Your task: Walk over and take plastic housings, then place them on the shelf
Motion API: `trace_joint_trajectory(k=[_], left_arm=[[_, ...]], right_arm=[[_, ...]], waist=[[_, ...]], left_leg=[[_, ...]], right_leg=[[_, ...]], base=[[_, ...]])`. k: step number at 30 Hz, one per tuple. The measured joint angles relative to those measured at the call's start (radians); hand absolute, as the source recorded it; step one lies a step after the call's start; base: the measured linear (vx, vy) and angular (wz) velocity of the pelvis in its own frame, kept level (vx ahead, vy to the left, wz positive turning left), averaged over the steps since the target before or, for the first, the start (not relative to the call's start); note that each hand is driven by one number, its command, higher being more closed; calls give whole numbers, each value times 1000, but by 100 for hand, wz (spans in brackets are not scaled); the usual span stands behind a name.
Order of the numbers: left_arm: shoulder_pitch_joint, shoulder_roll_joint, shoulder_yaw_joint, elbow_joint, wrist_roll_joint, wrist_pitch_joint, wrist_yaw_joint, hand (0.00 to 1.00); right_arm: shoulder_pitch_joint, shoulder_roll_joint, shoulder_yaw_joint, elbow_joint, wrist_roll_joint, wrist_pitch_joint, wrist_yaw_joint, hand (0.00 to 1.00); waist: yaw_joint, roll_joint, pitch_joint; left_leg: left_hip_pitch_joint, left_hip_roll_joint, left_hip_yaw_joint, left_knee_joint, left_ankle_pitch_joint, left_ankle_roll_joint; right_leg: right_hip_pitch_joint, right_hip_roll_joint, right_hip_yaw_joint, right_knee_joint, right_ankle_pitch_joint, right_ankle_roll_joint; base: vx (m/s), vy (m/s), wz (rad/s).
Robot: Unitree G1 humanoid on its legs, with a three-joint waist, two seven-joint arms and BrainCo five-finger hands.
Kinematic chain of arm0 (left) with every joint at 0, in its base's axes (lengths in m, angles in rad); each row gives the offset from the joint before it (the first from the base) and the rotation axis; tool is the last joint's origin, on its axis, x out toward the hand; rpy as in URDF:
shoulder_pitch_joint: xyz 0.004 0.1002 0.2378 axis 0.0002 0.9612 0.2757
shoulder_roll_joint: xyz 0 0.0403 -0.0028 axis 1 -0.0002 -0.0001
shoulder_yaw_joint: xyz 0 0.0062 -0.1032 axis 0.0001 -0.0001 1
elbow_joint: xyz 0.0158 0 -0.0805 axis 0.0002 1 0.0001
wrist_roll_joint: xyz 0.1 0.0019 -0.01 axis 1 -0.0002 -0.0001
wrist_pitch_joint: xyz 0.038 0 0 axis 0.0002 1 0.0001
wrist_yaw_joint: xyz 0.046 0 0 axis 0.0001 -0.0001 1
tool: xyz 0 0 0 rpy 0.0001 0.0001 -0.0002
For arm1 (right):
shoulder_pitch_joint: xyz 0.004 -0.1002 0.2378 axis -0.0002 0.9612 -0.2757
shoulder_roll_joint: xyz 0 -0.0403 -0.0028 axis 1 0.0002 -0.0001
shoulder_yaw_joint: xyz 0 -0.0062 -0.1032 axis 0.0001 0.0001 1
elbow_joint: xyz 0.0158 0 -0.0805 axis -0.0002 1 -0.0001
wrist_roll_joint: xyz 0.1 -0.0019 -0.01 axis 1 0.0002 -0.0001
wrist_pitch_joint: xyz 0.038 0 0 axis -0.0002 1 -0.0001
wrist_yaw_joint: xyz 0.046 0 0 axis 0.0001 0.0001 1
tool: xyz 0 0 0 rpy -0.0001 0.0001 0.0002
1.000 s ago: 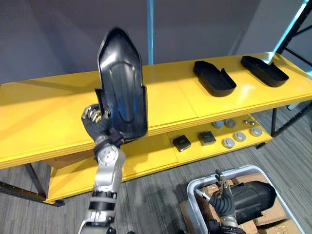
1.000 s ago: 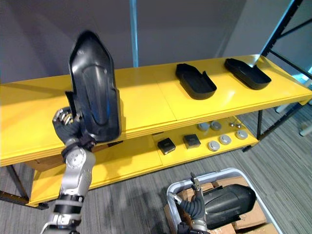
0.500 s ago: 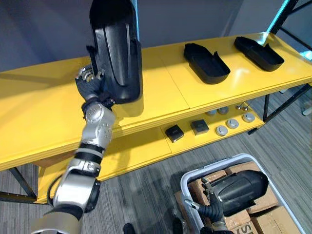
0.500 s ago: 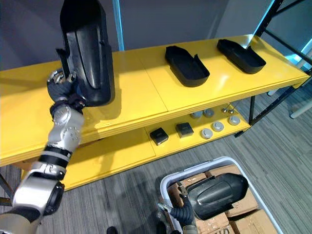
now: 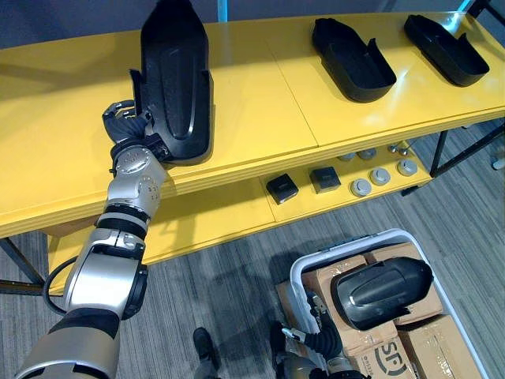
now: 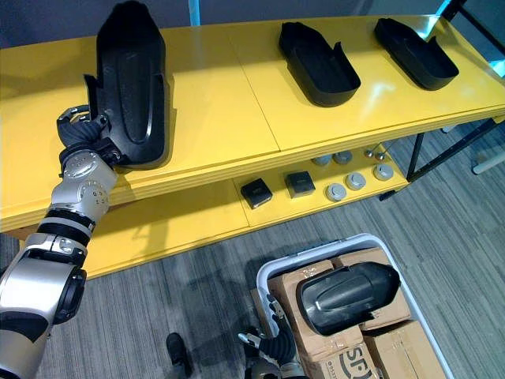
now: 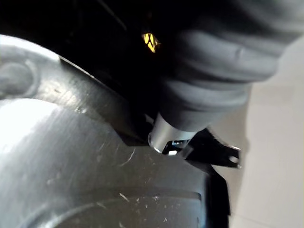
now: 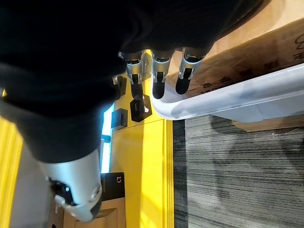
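**Q:** What is the largest structure shown?
**A:** A yellow shelf (image 5: 260, 103) with two levels spans the far side. On the grey floor (image 5: 229, 292) at the near right stands a white bin (image 5: 301, 274) packed with cardboard boxes (image 5: 438, 351).

**Q:** Where are the plastic housings?
**A:** Four black housings are seen. The left housing (image 5: 175, 79) is held tilted up above the left part of the upper level, with its near end at the front edge. The middle housing (image 5: 353, 49) and the right housing (image 5: 446, 39) lie hollow side up further right on the same level, apart from each other. The fourth housing (image 5: 381, 292) lies rounded side up on the boxes in the bin.

**Q:** And the hands?
**A:** The left hand (image 5: 125, 128) is at the near left edge of the left housing, its fingers curled against it in a grip. The right hand (image 8: 158, 76) is beside the bin's near left corner. Its fingers are straight, with the tips just at the rim, and it holds nothing.

**Q:** What are the smaller items?
**A:** They sit on the lower level, right of centre. Two small black blocks (image 5: 282, 189) lie side by side, with a cluster of grey discs (image 5: 379, 175) to their right.
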Motion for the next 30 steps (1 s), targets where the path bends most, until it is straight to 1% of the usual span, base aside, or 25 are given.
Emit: trace_joint_trajectory(k=[3, 9, 11, 16, 19, 21, 22, 24, 25, 26, 27, 28, 29, 30], left_arm=[[-32, 4, 0, 21, 0, -2, -5, 0], [-75, 9, -8, 67, -1, 1, -4, 0], [-100, 18, -25, 83, -3, 2, -4, 0], [-134, 19, -29, 87, -23, 8, 0, 0], [-144, 19, -28, 46, -23, 7, 22, 0], [-144, 18, -28, -32, -16, -12, 39, 0], [-144, 18, -27, -51, -5, -16, 41, 0], [-132, 16, -26, -127, 56, -25, 51, 0], [-125, 16, -23, -142, 92, -25, 57, 0], [-102, 16, -4, -184, 159, -24, 63, 0], [-66, 15, 10, -236, 228, -23, 71, 100], [-40, 14, 13, -272, 277, -20, 80, 100], [42, 12, 37, -369, 350, -19, 96, 100], [94, 9, 51, -420, 380, -19, 102, 100]], right_arm=[[-17, -1, 12, 0, 0, 0, 0, 0], [-23, -1, 31, 0, 15, 0, 0, 0], [-24, -1, 30, 0, 15, 0, 0, 0], [-26, -1, 34, 0, 19, 0, 0, 0], [-26, -1, 38, 0, 19, 0, 0, 0], [-27, -1, 38, 0, 19, 0, 0, 0], [-27, -1, 38, -1, 19, 0, 1, 0], [-27, -1, 38, -1, 19, -1, 2, 0], [-27, -2, 38, -3, 19, -2, 3, 0], [-30, -2, 38, -5, 19, -4, 4, 0], [-34, -3, 35, -5, 19, -5, 7, 0], [-37, -3, 30, -5, 19, -7, 9, 0], [-46, -4, 24, -5, 20, -9, 11, 0], [-49, -4, 18, -5, 20, -11, 11, 0]], waist=[[0, -3, 11], [-1, -4, 12], [-2, -5, 13], [-3, -5, 13], [-5, -5, 13], [-4, -6, 13], [-4, -6, 13], [-2, -7, 12], [-2, -7, 11], [-3, -6, 8], [-5, -5, 2], [-4, -5, 1], [-2, -6, -8], [0, -5, -16]], left_leg=[[1, 0, 0, 0, 0, 0], [-6, 1, 0, 0, 0, 0], [-15, 1, 1, 0, 0, -1], [-15, 1, 2, 0, 1, -2], [-13, 1, 2, 0, 3, -1], [-9, 1, 1, 0, 3, -1], [-6, 0, 0, 0, 3, -1], [21, 0, -4, 0, 3, -1], [29, 0, -6, 0, 3, -1], [42, 0, -12, -1, 3, -1], [46, 0, -22, -1, 3, -1], [49, 0, -27, -1, 3, -1], [53, 1, -32, -1, 3, -2], [53, 0, -34, -1, 3, -2]], right_leg=[[-2, 0, 0, 4, 0, 0], [-11, 0, 1, 5, 0, 0], [-22, 0, 2, 8, 0, 0], [-22, 0, 4, 7, 0, 0], [-19, 0, 5, 4, 2, -1], [-13, 0, 3, 3, 2, -2], [-9, -1, 3, 1, 2, -2], [27, -1, -2, -12, 3, -2], [37, -1, -4, -16, 3, -2], [56, -1, -9, -27, 3, -2], [67, -1, -20, -30, 3, -2], [73, -1, -25, -32, 3, -2], [84, -2, -30, -39, 3, -2], [87, -2, -33, -42, 3, -2]], base=[[-34, 28, 0], [0, 0, 0], [0, 0, 0], [0, 0, 0], [0, 0, 0], [0, 0, 0], [-12, 21, 4], [-8, 21, 5], [-10, 14, 6], [-18, 8, 12], [-20, 9, 16], [-22, 18, 19], [-14, 20, 13], [-7, 28, 16]])
